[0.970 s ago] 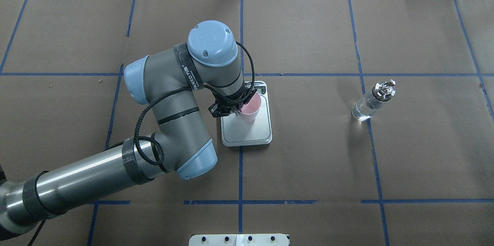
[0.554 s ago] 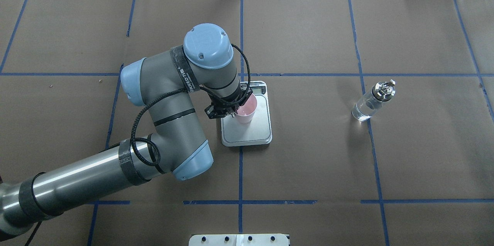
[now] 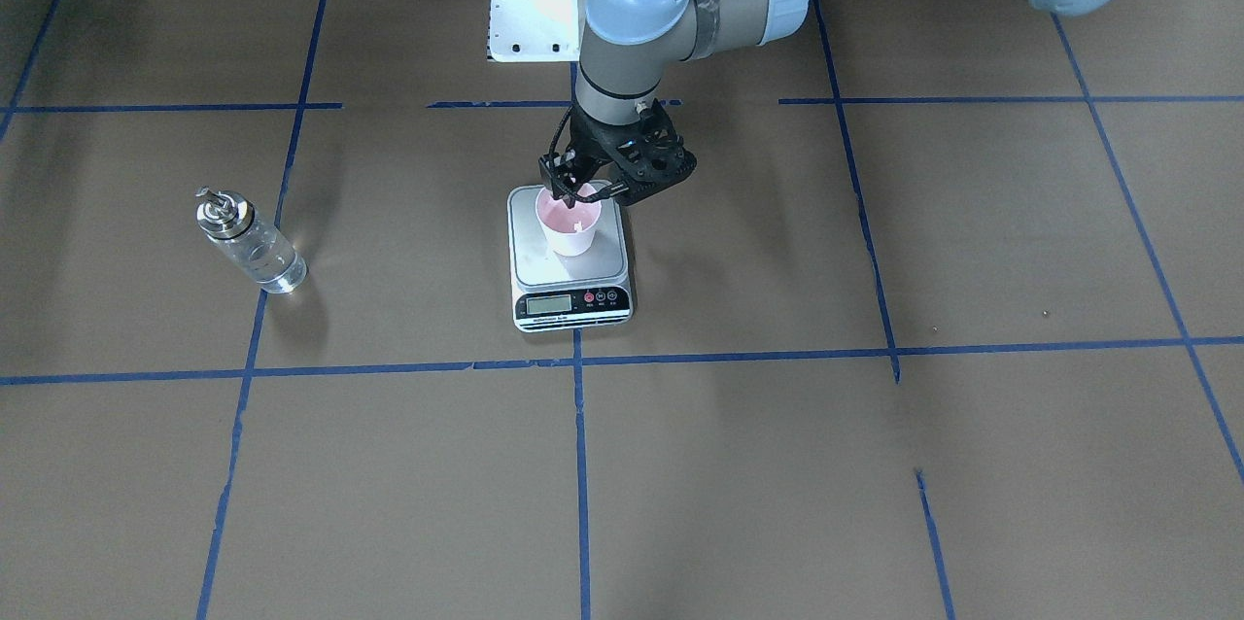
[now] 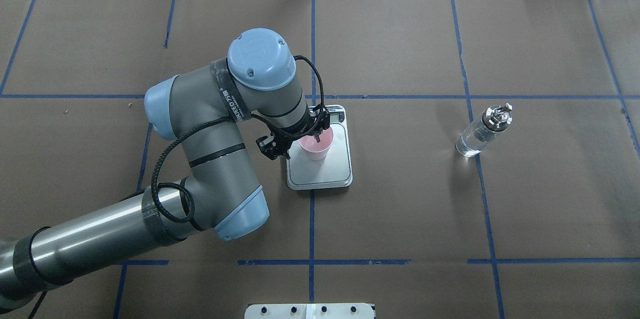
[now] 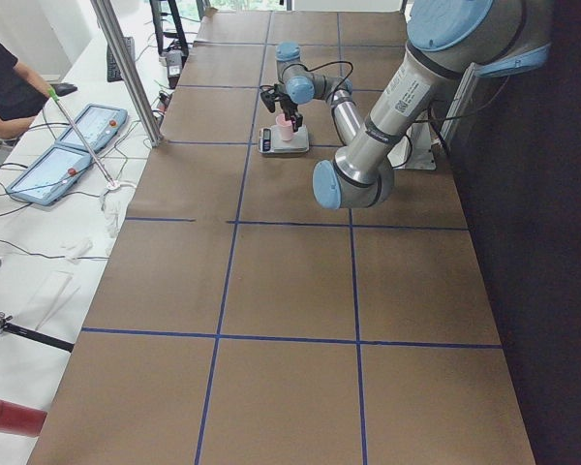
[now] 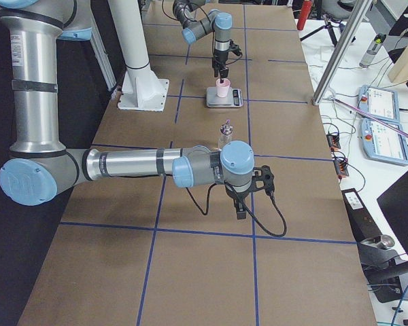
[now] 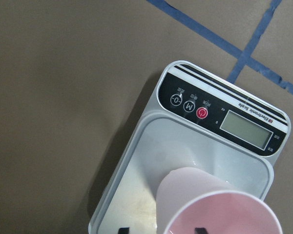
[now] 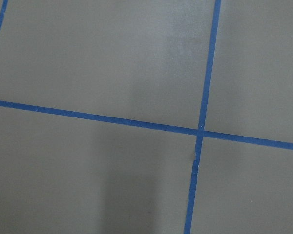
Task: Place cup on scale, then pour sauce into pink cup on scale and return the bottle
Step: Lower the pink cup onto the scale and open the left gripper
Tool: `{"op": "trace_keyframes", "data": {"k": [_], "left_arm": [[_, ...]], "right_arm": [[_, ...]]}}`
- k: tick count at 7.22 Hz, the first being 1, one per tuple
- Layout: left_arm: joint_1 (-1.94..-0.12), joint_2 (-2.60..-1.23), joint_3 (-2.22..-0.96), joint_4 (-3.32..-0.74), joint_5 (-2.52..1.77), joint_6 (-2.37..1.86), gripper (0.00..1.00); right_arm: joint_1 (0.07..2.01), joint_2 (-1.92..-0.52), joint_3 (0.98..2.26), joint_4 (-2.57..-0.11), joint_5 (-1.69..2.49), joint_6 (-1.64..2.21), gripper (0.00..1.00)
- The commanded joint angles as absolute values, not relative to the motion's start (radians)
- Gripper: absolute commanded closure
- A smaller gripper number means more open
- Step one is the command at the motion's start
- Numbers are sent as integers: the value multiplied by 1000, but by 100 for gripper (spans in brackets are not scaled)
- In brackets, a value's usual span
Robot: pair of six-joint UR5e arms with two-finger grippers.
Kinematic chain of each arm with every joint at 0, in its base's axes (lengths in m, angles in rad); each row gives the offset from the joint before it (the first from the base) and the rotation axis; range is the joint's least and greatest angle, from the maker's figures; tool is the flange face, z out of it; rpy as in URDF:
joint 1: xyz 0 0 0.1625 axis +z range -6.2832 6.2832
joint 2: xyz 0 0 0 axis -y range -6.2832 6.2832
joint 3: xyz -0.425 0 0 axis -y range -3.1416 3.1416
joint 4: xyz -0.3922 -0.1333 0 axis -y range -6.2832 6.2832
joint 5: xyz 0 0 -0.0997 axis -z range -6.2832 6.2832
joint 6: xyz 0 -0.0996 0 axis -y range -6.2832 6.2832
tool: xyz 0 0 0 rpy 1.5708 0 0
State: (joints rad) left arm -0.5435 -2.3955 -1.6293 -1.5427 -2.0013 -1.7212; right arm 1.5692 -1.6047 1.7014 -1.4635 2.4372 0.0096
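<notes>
Lifting straight up looks the safest exit: my left gripper (image 4: 303, 143) straddles the rim of the cup (image 4: 316, 148), jaws parted, holding nothing. The cup stands on the scale (image 4: 330, 174), with the bottle (image 4: 481, 131) well apart on the bench (image 4: 400, 209).

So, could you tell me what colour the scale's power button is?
Red; the button on the scale shows best in the left wrist view.

Brown paper-covered table (image 4: 400, 199), gridded with blue tape lines (image 4: 350, 262). White base plate (image 3: 530, 8) present. Blue-grey control pendants (image 5: 53, 174) on the side bench.
</notes>
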Motion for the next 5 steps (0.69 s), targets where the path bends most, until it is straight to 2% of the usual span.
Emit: {"op": "trace_keyframes", "data": {"k": [1, 2, 5], "left_arm": [[-557, -2384, -1760, -1409, -2002, -1636, 0], [-580, -2382, -1819, -1350, -2002, -1603, 0], [-624, -2280, -1981, -1319, -2008, -1521, 0]], "right_arm": [[1569, -1606, 1739, -1469, 2436, 38, 0], [1566, -1620, 1797, -1477, 2437, 108, 0], [1401, -1727, 2225, -1572, 2431, 483, 0]]}}
